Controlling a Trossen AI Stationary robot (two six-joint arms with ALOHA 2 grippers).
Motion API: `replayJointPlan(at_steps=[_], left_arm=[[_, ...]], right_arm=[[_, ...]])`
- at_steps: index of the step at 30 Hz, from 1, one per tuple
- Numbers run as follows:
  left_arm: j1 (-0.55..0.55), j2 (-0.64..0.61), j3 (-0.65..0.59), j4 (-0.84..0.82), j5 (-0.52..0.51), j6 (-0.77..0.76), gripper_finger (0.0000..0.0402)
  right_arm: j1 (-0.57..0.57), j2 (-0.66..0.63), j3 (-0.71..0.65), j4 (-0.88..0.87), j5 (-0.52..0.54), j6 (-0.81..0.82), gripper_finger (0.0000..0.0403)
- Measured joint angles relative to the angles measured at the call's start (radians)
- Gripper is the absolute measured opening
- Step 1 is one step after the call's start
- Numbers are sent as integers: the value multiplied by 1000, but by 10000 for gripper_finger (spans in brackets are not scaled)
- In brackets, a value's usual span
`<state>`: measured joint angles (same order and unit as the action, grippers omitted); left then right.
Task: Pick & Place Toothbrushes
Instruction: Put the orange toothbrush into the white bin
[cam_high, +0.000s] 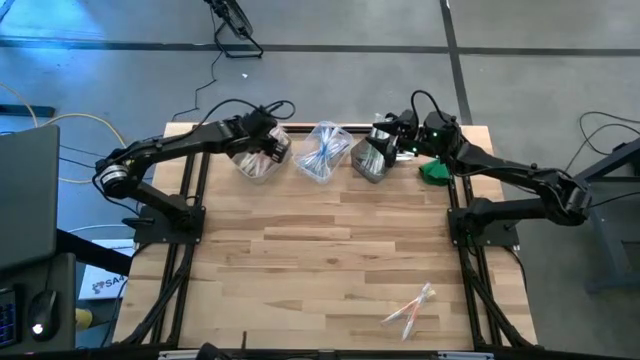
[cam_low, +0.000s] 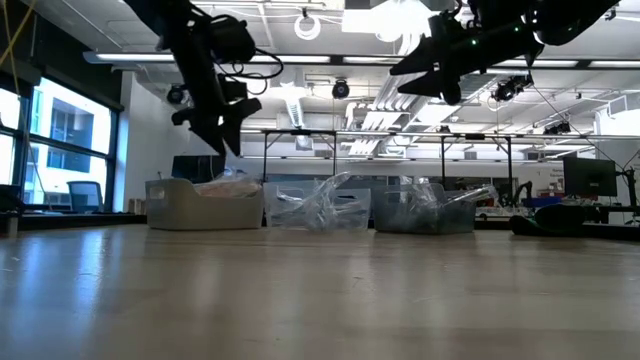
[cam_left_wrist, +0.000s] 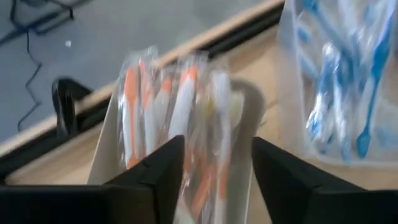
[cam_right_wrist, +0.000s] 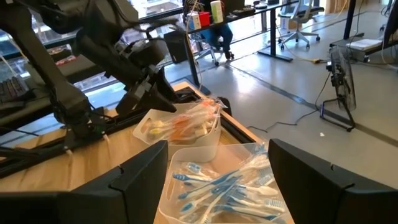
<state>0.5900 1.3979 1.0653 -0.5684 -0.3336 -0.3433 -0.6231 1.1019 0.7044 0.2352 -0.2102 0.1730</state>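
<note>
Three plastic bins stand in a row at the table's far edge. The left bin (cam_high: 255, 165) holds orange-handled toothbrushes (cam_left_wrist: 180, 106) in clear wrappers. The middle bin (cam_high: 322, 152) holds blue toothbrushes (cam_right_wrist: 217, 186). The right bin (cam_high: 368, 160) looks darker. My left gripper (cam_left_wrist: 217, 146) hangs open just above the left bin, slanting down, with the wrapped orange toothbrushes showing through its gap. My right gripper (cam_right_wrist: 217, 155) is open, held level above the right bin (cam_low: 425, 210). Two more wrapped toothbrushes (cam_high: 410, 305) lie flat on the table near its front right.
A small green object (cam_high: 433, 170) lies at the far right, beside the right arm. Bare wooden tabletop (cam_high: 320, 260) spreads between the bins and the near edge. Both arm bases stand on dark frames at the table's left and right sides.
</note>
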Motion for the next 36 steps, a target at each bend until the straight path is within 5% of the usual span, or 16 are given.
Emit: replayJointPlan(at_steps=[10, 18, 26, 36], left_arm=[[-1, -37, 0, 192, -6, -24, 208], [-1, -72, 0, 240, 70, -55, 164], [-1, -72, 0, 275, 173, -47, 113], [-1, -72, 0, 271, 422, 6, 99]], right_arm=[[0, -113, 0, -128, -42, 6, 270], [52, -250, 0, -386, -132, 178, 270], [239, -281, 0, -459, -124, 410, 270], [571, -220, 0, -471, 67, 872, 270]])
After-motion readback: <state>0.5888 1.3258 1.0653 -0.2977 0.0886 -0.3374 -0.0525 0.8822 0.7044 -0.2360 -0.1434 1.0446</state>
